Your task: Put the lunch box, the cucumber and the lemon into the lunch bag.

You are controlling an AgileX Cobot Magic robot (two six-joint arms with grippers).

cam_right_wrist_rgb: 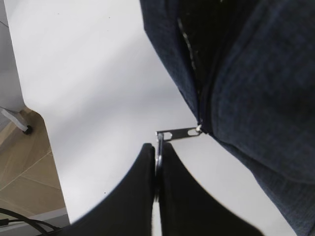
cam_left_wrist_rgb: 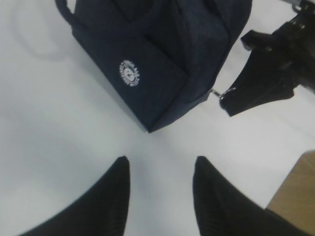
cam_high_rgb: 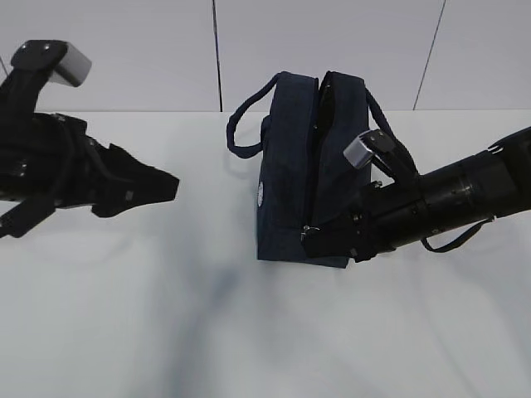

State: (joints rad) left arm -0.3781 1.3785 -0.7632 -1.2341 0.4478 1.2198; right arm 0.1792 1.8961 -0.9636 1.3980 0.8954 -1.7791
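We see the navy lunch bag (cam_high_rgb: 303,178) upright mid-desk (cam_high_rgb: 124,315), its small round white logo (cam_left_wrist_rgb: 129,73) unreadable. Our right gripper (cam_right_wrist_rgb: 157,169) is clamped on the zipper's ring pull (cam_right_wrist_rgb: 160,147); our left gripper (cam_left_wrist_rgb: 160,184) hangs apart, empty.

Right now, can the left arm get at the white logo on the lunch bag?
Probably yes. The left gripper is open and points at the lunch bag, with bare table between it and the logo.

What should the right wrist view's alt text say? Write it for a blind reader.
The right gripper is shut on the ring pull of the navy lunch bag, whose zipper gapes open above, over a white table.
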